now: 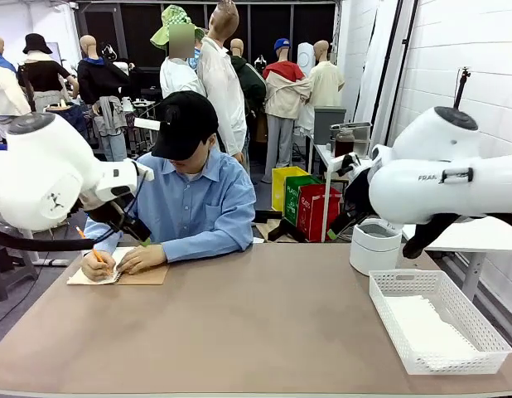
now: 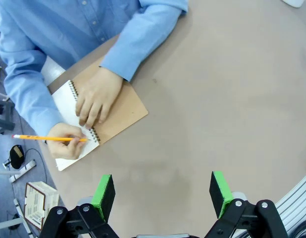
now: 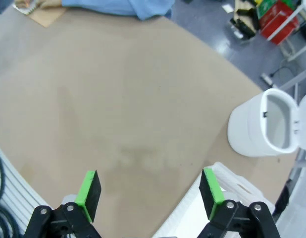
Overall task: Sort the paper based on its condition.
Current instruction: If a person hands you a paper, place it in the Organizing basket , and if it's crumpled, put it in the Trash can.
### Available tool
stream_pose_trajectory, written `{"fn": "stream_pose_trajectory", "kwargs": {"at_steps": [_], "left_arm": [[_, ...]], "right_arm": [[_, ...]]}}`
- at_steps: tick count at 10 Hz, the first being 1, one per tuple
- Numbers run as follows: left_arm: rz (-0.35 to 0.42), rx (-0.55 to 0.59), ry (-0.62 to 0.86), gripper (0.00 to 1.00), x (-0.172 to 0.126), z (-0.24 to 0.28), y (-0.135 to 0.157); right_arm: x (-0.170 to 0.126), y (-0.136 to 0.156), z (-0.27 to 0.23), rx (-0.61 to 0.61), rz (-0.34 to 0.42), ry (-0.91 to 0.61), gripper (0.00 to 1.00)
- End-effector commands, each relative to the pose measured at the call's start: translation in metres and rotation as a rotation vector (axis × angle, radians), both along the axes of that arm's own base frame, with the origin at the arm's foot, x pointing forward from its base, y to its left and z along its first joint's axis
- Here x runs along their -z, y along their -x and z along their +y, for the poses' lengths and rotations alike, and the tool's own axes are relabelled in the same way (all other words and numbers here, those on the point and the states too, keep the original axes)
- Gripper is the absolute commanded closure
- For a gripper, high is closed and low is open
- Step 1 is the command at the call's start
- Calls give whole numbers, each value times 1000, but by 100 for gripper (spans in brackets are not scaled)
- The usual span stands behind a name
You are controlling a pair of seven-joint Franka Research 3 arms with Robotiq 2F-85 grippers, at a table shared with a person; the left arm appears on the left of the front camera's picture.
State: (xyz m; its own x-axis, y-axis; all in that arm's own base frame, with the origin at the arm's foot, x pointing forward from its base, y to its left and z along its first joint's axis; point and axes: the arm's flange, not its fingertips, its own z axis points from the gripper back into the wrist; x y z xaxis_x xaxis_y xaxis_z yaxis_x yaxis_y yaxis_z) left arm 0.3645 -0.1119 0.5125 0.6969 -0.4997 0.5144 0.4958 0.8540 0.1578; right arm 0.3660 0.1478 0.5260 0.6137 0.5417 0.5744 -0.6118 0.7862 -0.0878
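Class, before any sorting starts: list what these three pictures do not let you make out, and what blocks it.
Writing on the notebook page: left wrist view, the person's hand covers it; front view, too small.
The white layer in the basket: front view, white on white; sheets or not, flat or crumpled, unclear.
Inside of the white bin: right wrist view, bottom hidden by its wall.
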Motion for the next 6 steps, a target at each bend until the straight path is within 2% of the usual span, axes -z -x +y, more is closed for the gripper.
{"fn": "stream_pose_trajectory", "kwargs": {"at_steps": [1,6], "left_arm": [[-29,14,11,0,-16,17,2],[-81,-15,27,0,-31,31,14]], "right_arm": [[-11,1,-8,-36,-19,-30,0],[-30,14,-6,-38,-79,-21,0]]}}
